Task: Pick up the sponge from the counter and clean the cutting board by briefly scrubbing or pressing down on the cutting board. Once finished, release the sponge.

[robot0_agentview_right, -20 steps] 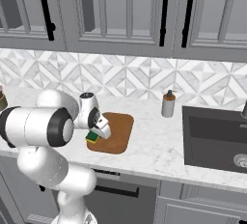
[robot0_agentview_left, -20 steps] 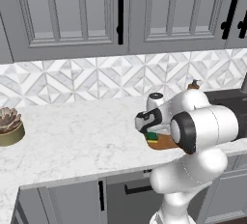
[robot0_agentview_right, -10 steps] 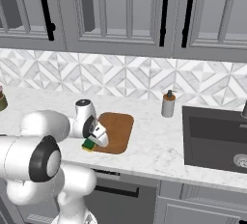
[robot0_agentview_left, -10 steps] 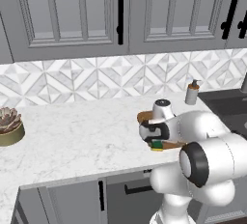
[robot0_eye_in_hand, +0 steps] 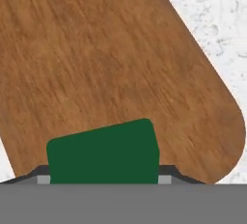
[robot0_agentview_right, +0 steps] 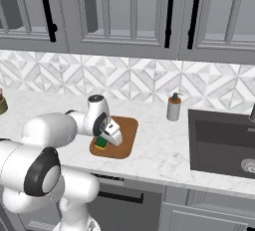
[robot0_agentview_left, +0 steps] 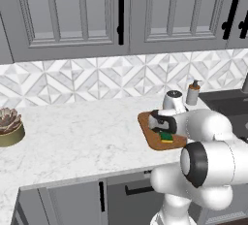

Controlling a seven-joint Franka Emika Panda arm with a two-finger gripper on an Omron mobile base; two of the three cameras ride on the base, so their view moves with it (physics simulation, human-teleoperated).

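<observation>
Your gripper is clamped on the sponge, pressing it onto the cutting board directly beneath; only scrubbing and letting go remain.

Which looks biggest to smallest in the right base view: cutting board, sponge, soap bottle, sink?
1. Sink, though it lies nearer this camera's side.
2. Cutting board.
3. Soap bottle.
4. Sponge, partly hidden by the gripper.

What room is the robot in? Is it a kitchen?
Yes, it looks like a kitchen, a computer-drawn one. There is a marble-look counter under grey cabinets, a dark sink beside a soap bottle, and a wooden cutting board with a sponge on it.
</observation>
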